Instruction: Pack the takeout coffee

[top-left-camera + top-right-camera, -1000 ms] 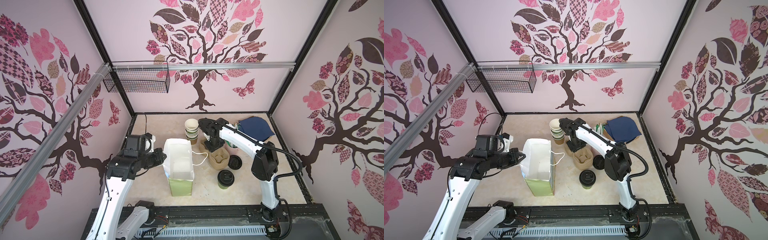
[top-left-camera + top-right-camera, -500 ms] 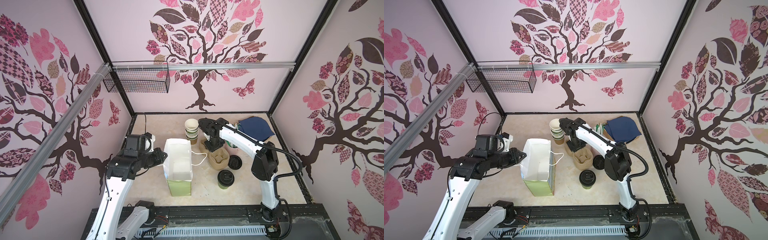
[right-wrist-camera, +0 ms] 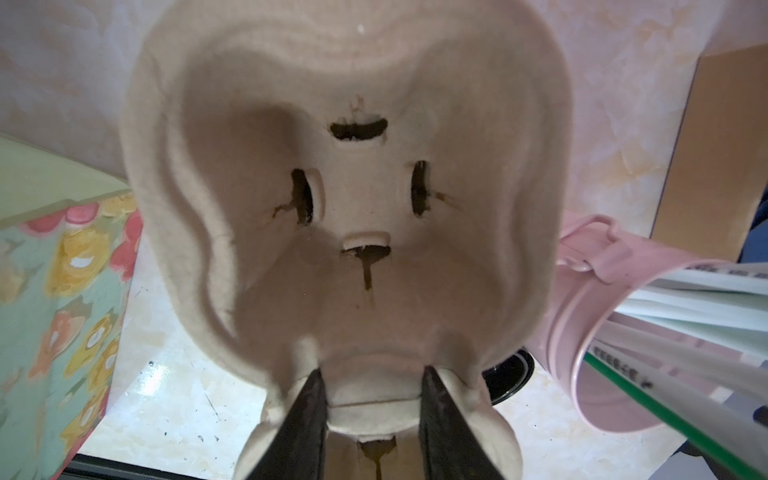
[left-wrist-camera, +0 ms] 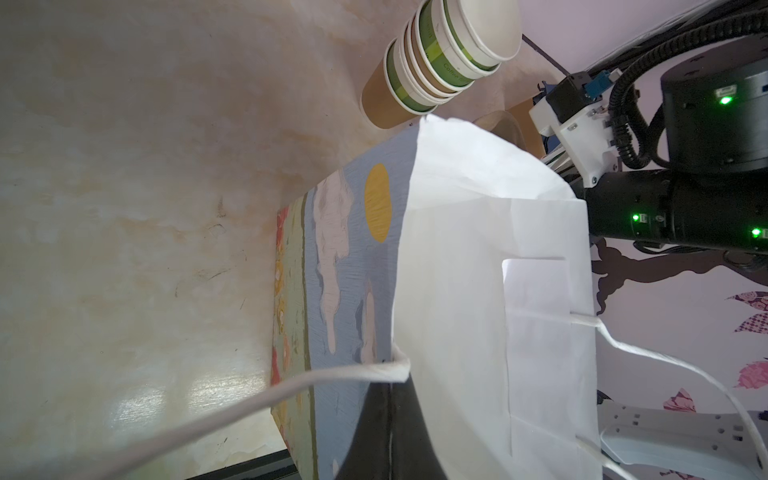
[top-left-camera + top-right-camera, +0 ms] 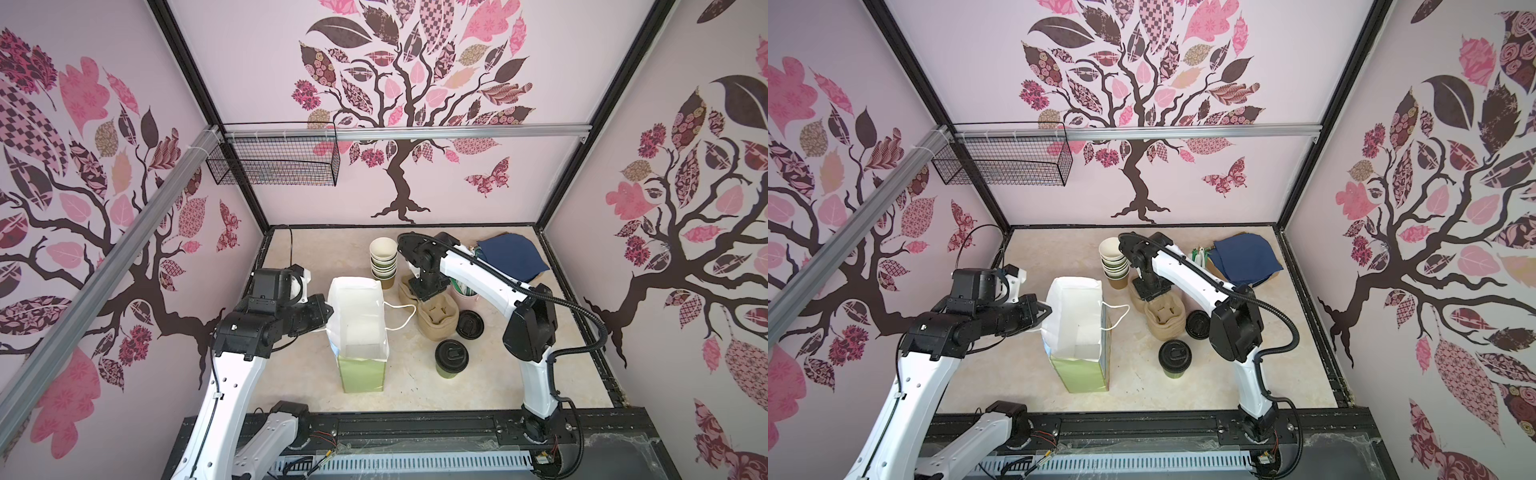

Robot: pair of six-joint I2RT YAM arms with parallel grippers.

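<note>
Takeout coffee stands upright on the table with its lid on. It is nearest the robot's base, well apart from both arms, and not yet packed.

Just to its left in both top views stands the paper bag, mouth up and open, with nothing seen inside. The left fingers are closed on the bag's rim on the side facing that arm, beside the root of a handle cord. Judged purpose: to steady the bag and hold its mouth open for loading.

Beyond the coffee a loose black lid lies flat, just beside the moulded pulp cup carrier. The right fingers reach down onto the carrier, one on each side of the ridge between its pockets. They appear clamped on that ridge, though the close, soft wrist view does not prove a firm hold. The pockets in view are empty. Judged intent: the carrier is being secured first, so the coffee can ride in it inside the bag.

Farther back are a pink cup of wrapped straws, a stack of lidless cups and a blue cloth. None is involved.
</note>
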